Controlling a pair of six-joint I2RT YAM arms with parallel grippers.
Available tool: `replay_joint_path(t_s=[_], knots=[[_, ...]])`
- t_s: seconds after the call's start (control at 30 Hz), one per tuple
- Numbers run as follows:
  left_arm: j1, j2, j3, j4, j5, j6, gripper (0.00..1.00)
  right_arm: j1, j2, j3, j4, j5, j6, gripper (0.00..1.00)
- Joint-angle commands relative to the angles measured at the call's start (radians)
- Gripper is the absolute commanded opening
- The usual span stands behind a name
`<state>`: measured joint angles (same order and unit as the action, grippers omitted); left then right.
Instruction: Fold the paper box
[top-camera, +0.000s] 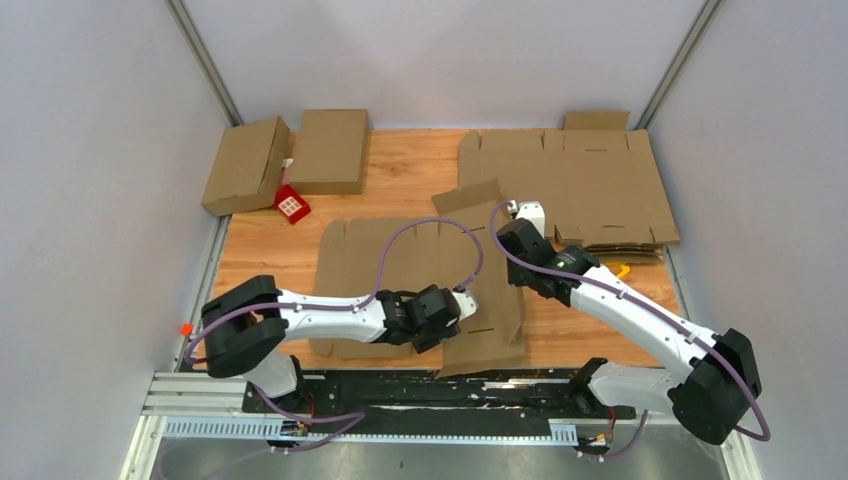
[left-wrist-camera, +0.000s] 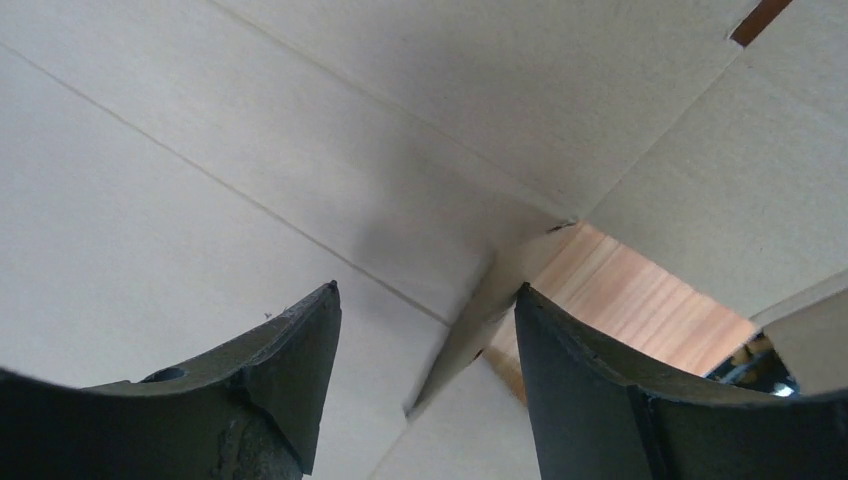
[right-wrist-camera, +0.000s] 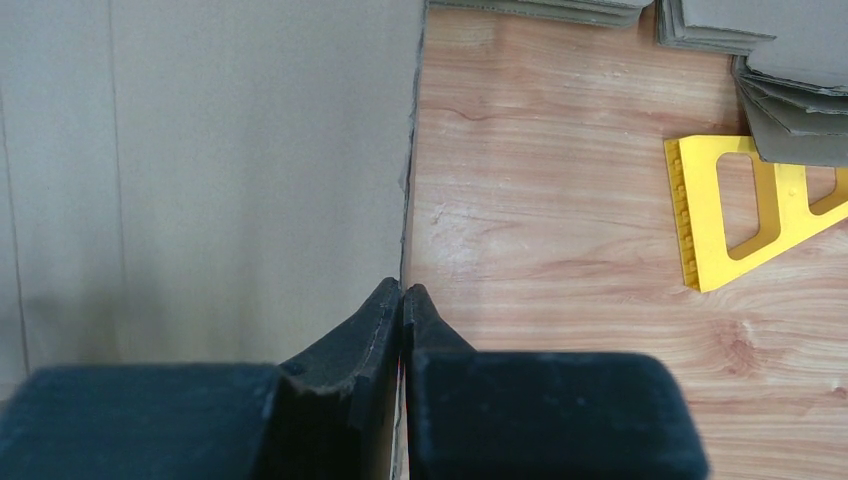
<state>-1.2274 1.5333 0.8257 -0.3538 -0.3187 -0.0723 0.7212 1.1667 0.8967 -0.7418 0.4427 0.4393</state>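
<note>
The paper box (top-camera: 400, 262) is a flat brown cardboard blank in the middle of the wooden table, with one panel (top-camera: 468, 197) lifted at its right side. My right gripper (top-camera: 507, 209) is shut on that panel's edge; in the right wrist view the cardboard (right-wrist-camera: 220, 180) runs down into the closed fingertips of the gripper (right-wrist-camera: 402, 290). My left gripper (top-camera: 468, 300) is over the blank's near right part. In its wrist view the gripper (left-wrist-camera: 425, 300) is open, and a raised flap edge (left-wrist-camera: 490, 300) stands between its fingers, nearer the right one.
Two folded boxes (top-camera: 245, 165) (top-camera: 328, 150) sit at the back left with a small red item (top-camera: 291, 204) beside them. A stack of flat blanks (top-camera: 590, 185) fills the back right. A yellow set square (right-wrist-camera: 730, 210) (top-camera: 620, 268) lies by that stack.
</note>
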Motion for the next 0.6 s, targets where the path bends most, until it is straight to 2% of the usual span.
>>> replay_joint_path(t_s=[0.0, 0.13, 0.4, 0.57], knots=[[0.011, 0.081, 0.036, -0.001, -0.004, -0.030, 0.73, 0.001, -0.010, -0.006, 0.030, -0.011, -0.013, 0.06], [0.019, 0.110, 0.048, -0.010, -0.009, -0.044, 0.74, 0.001, -0.004, -0.007, 0.031, -0.018, -0.018, 0.09], [0.102, -0.091, 0.000, 0.079, 0.096, -0.075, 0.80, 0.002, 0.005, -0.005, 0.024, -0.015, -0.020, 0.11], [0.132, -0.105, -0.009, 0.079, 0.095, -0.069, 0.80, 0.001, 0.009, -0.011, 0.031, -0.020, -0.023, 0.12]])
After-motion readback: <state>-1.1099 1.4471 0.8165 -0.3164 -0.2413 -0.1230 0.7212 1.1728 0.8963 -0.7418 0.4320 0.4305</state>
